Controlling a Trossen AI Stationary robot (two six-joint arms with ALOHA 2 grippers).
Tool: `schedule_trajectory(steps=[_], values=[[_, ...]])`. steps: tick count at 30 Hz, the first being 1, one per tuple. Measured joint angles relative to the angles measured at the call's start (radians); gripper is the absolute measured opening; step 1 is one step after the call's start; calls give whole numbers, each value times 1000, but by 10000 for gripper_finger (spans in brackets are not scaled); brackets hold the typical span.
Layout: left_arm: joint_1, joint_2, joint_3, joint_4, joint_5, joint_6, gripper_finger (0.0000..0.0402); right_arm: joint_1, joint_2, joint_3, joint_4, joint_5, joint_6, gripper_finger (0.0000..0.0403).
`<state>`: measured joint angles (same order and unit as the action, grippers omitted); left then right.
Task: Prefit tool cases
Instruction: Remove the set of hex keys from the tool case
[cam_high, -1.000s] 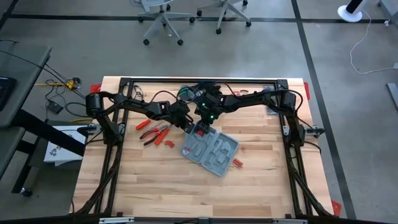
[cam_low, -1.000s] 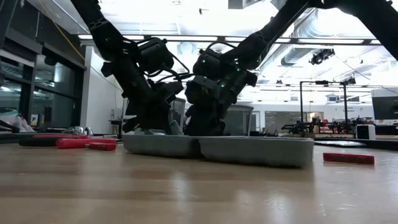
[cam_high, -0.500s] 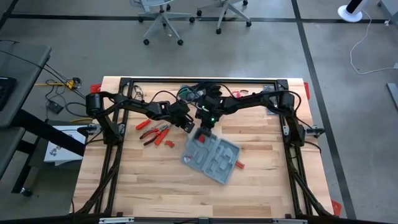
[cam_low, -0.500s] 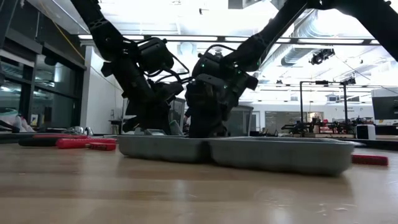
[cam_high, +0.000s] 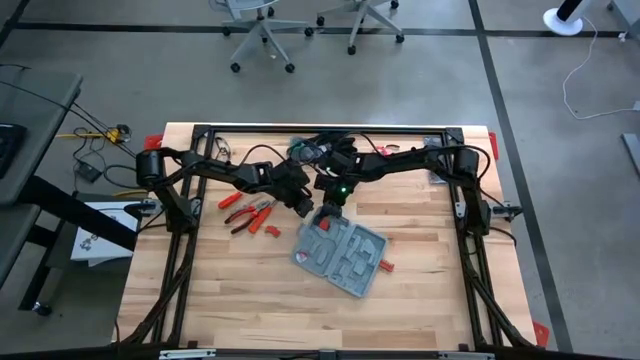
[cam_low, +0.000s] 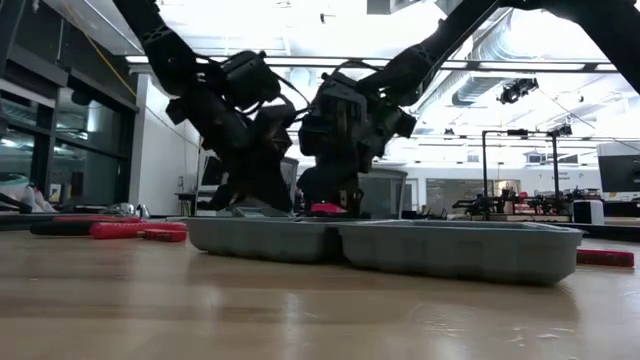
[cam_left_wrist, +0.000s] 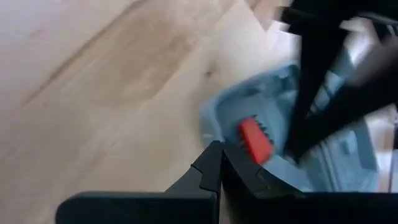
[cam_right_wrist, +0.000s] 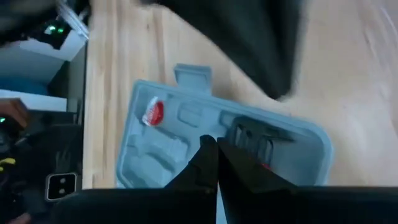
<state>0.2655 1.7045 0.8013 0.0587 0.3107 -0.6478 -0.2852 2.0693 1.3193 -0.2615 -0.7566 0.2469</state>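
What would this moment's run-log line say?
case: open, flat on table | red piece: in case, far corner | left tool: shut, empty, above case edge | right tool: shut, empty, above case

You've got the open tool case (cam_high: 340, 250) mid-table, pliers (cam_high: 247, 213) to its left, both grippers (cam_high: 303, 207) (cam_high: 330, 210) over its back edge.

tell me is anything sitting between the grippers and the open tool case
Nothing visible does. The left gripper and right gripper, both shut, hang right over the far end of the open tool case, near a small red piece in it.
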Motion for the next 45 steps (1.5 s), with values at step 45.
schedule_trajectory(steps=[45], values=[[-38,-22,4,-137,-208,-13,0,25,-4,2,-98,243,-69,119]])
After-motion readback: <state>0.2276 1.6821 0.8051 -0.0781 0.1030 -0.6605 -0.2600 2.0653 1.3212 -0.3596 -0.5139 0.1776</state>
